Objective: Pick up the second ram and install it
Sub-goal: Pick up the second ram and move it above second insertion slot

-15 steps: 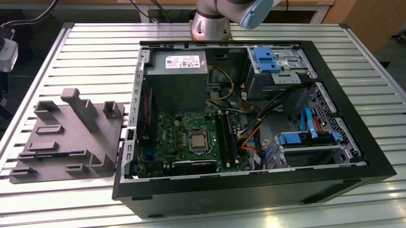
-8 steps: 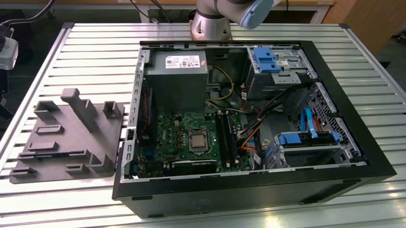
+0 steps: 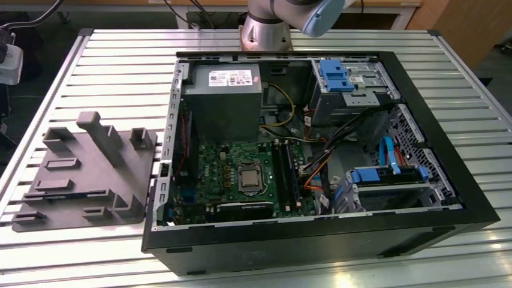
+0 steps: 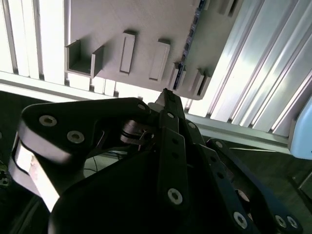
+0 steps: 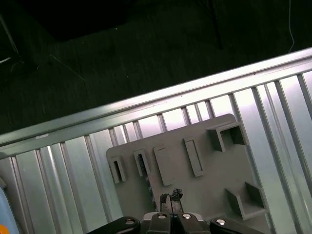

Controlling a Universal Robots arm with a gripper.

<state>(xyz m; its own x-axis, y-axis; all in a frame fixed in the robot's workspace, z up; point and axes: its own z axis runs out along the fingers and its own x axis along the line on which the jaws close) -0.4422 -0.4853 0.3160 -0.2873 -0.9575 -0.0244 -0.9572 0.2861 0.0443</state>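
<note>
The second ram [image 4: 188, 41] is a thin dark stick with a row of chips. It stands on edge in the grey moulded tray [image 4: 141, 19], its end held between two small posts. My gripper [image 4: 165, 92] hovers above the tray, close to that end of the ram without touching it. Its fingertips are together with nothing between them. In the first wrist view the gripper [image 5: 170, 197] hangs over the tray [image 5: 214, 195] near the slotted posts. In the exterior view the tray [image 3: 80, 174] lies on the exterior view's left of the open computer case [image 3: 320, 156].
The motherboard [image 3: 232, 174] lies inside the case with long black sockets [image 3: 286, 174] beside the processor. Cables, blue drive brackets [image 3: 380, 174] and a power supply [image 3: 222, 99] crowd the case. The slatted metal table [image 3: 120, 66] ends close behind the tray, with dark floor [image 5: 146, 48] beyond.
</note>
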